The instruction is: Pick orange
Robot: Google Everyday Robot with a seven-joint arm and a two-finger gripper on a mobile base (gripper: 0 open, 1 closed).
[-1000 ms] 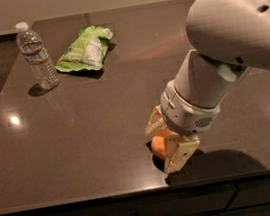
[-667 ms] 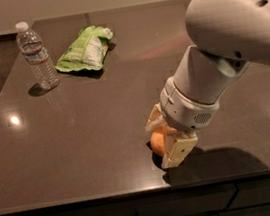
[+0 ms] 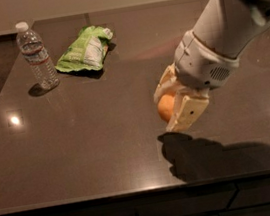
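Observation:
The orange is a small round fruit held between my gripper's cream fingers. My gripper is shut on it and holds it lifted above the dark countertop, right of the middle. Its shadow lies on the counter just below. Most of the orange is hidden by the fingers; only its left side shows.
A clear water bottle stands at the back left. A green snack bag lies next to it, to the right. The counter's front edge runs below the gripper. My white arm reaches in from the upper right.
My gripper has risen off the countertop with the orange in it and moved slightly up and right. The bottle and bag have not moved.

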